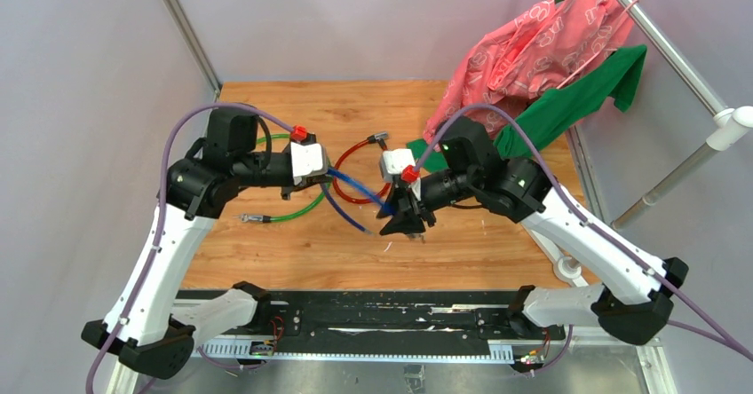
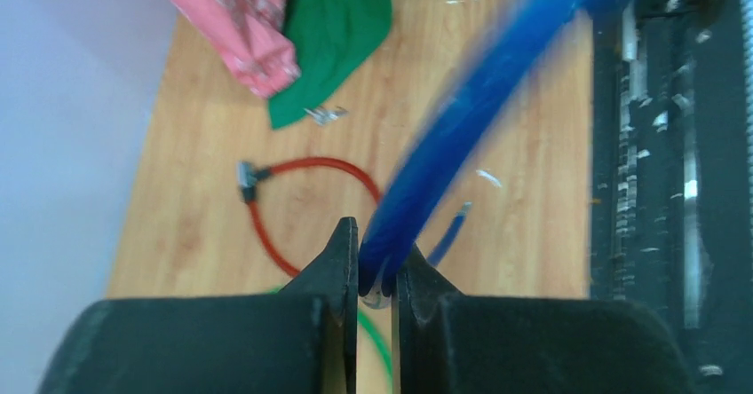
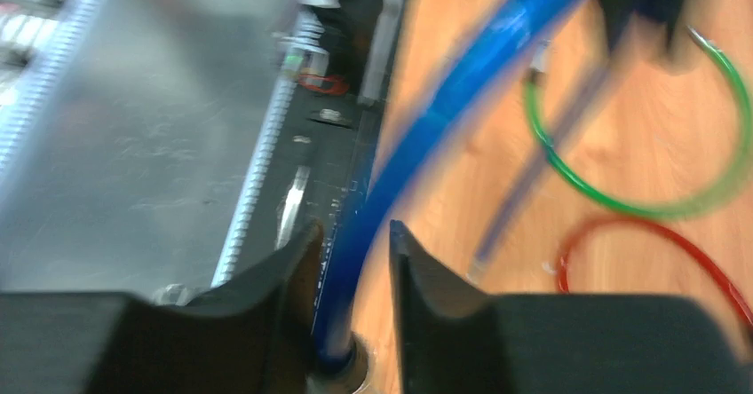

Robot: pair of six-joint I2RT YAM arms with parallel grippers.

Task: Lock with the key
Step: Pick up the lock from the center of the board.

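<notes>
My left claw (image 2: 377, 252) pinches the blue cable (image 2: 479, 101); my right claw (image 3: 352, 234) is opening around it near one end. The key (image 2: 324, 114) lies untouched beside the green cloth (image 2: 342, 21); one claw should probably release to fetch it

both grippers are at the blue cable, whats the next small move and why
Probably free the right gripper from the blue cable running between its fingers. The left gripper is shut on the cable and could hold it alone, while what look like the keys lie untouched by the green cloth, on the right arm's side.
</notes>
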